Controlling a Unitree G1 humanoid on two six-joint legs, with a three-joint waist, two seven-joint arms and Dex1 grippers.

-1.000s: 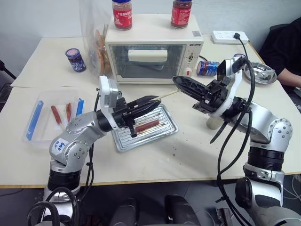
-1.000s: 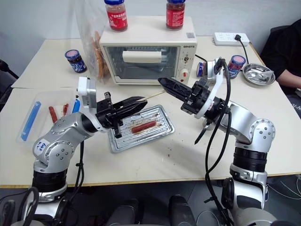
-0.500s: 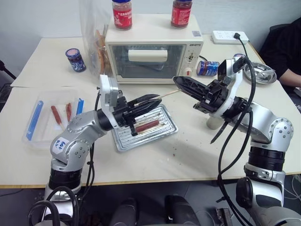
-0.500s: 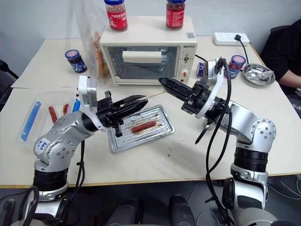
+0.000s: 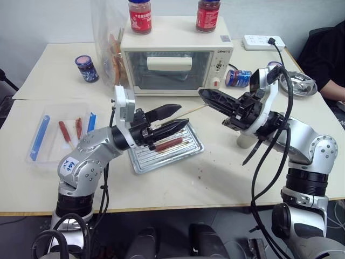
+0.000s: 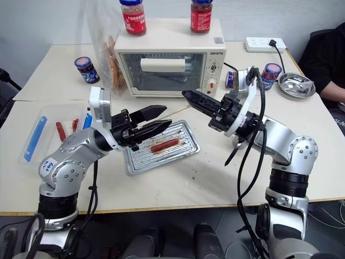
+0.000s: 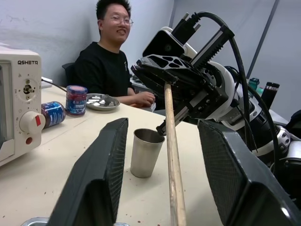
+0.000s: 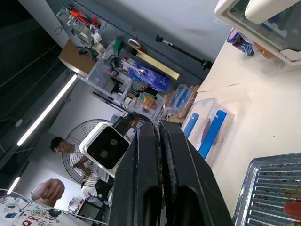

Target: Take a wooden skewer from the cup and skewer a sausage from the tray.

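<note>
My right gripper (image 5: 201,93) is shut on one end of the wooden skewer (image 5: 194,110), a thin pale stick held in the air in front of the oven. The stick's free end runs between the two spread fingers of my left gripper (image 5: 183,115), which is open and not touching it, as the left wrist view shows (image 7: 172,160). Below them a reddish-brown sausage (image 5: 168,144) lies on the ribbed silver tray (image 5: 141,162). The steel cup (image 7: 145,151) stands on the table under my right arm.
A white toaster oven (image 5: 172,60) with two red jars on top stands behind the grippers. A clear box with blue clips (image 5: 59,132) holds stick sausages at the left. A steel bowl (image 5: 296,82), a can (image 5: 237,78) and a seated person (image 5: 329,59) are at the right.
My left gripper's fingers have spread apart and let go of the skewer's free end. The right gripper keeps its hold, and neither arm has moved.
</note>
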